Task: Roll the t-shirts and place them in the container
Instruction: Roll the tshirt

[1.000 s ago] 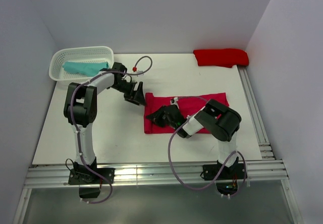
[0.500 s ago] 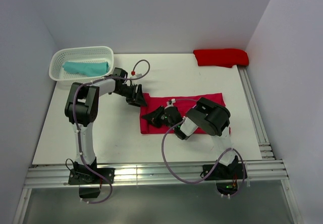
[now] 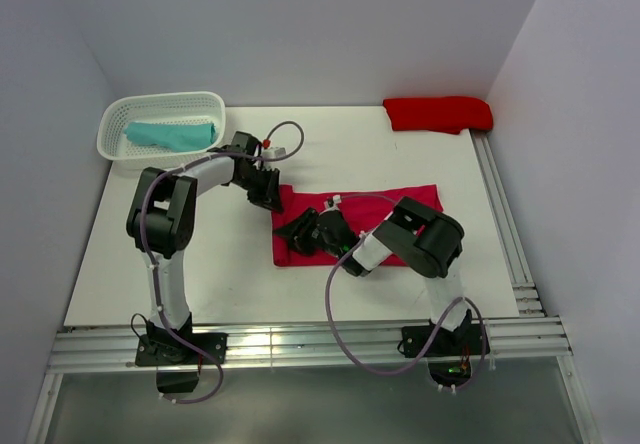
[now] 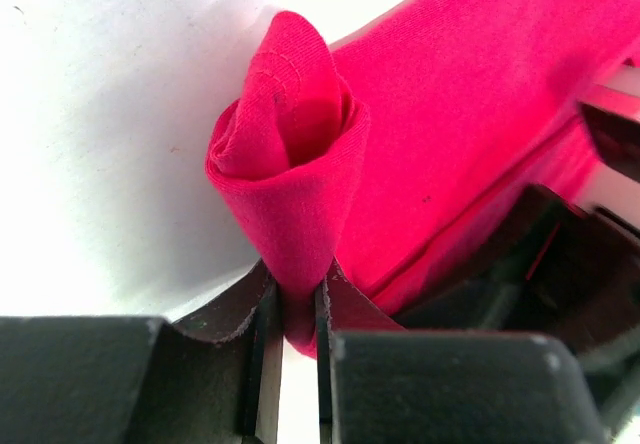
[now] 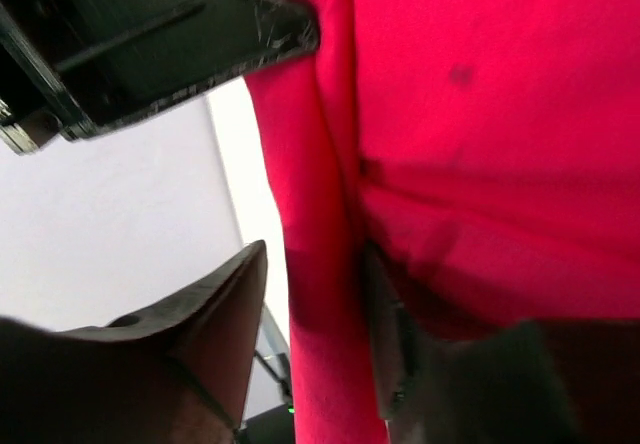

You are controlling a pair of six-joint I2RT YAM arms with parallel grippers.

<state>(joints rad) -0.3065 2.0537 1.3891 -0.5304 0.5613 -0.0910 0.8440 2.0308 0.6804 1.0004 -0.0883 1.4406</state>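
Note:
The raspberry t-shirt (image 3: 360, 212) lies as a folded strip across mid-table, its left end rolled up. In the left wrist view that rolled end (image 4: 290, 154) stands as a small tube, and my left gripper (image 4: 290, 314) is shut on the cloth just below it. My left gripper (image 3: 268, 196) sits at the shirt's far left corner. My right gripper (image 3: 300, 232) is at the middle of the left edge. Its fingers (image 5: 225, 314) stand open around the rolled edge (image 5: 320, 294), one of them clear of the cloth. A teal t-shirt (image 3: 170, 134) lies in the basket. A scarlet t-shirt bundle (image 3: 438, 113) rests at the back right.
The white lattice basket (image 3: 160, 101) stands at the back left corner. Metal rails run along the table's near edge (image 3: 300, 344) and right side (image 3: 500, 214). Walls close in on the left, back and right. The two grippers are close together at the shirt's left end.
My left gripper came down onto the shirt's far left corner and shut on it. My right gripper opened and moved left over the shirt; the shirt's left end shifted left.

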